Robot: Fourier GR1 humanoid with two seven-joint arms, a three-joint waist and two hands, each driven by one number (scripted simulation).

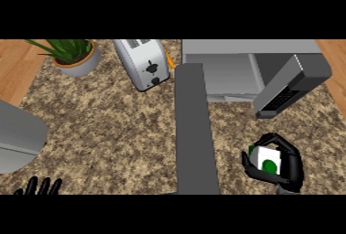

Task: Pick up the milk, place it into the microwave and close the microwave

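A white milk carton (pixel 266 158) with a green mark sits in my right hand (pixel 287 162), whose fingers and thumb curl round it at the lower right, in front of the microwave. The grey microwave (pixel 229 68) stands at the back right with its cavity showing. Its door (pixel 196 128) hangs open and stretches toward me down the middle of the view. The milk is to the right of that door and below the cavity. My left hand (pixel 39 187) shows at the lower left edge, fingers up, resting.
A silver toaster (pixel 143 61) lies at the back, left of the microwave. A potted plant (pixel 71 55) stands at the back left. A grey rounded object (pixel 17 137) juts in at the left edge. The counter (pixel 108 132) is speckled brown stone.
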